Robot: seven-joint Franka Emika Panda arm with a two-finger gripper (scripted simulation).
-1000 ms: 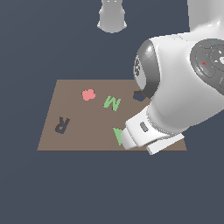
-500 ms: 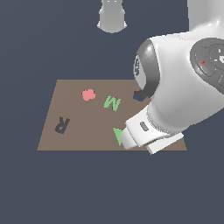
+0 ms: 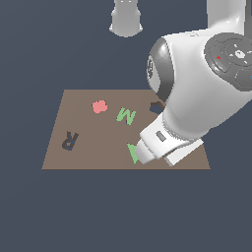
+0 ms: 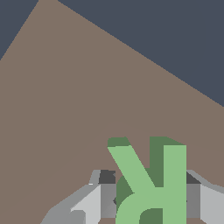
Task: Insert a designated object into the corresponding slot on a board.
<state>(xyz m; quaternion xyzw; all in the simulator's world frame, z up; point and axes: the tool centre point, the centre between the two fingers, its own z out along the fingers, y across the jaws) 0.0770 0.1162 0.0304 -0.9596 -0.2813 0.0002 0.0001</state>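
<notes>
A: Where is the green R [image 4: 151, 183] at this moment?

B: Between the two fingers [image 4: 98, 199] of the gripper [image 4: 148, 197], as the wrist view shows. The pads stand one on each side of the letter, closed against it, above bare brown board [image 3: 88, 147].

A: And from the exterior view?

B: The letter and the fingers are hidden there. The white arm [image 3: 197, 93] fills the board's 3 o'clock side, its wrist housing low over the near corner at about 5 o'clock.

A: The slot?

B: The dark R-shaped recess [image 3: 70, 141] sits toward 8 o'clock on the board, well apart from the arm.

A: What else lies on the board?

B: A green M [image 3: 126, 115] near the centre, a pink blob-shaped piece [image 3: 99, 106] at roughly 10 o'clock from it, a green triangle [image 3: 133, 151] partly covered by the wrist housing at 6 o'clock, and a dark hole [image 3: 156, 107] by the arm at 2 o'clock, half hidden.
</notes>
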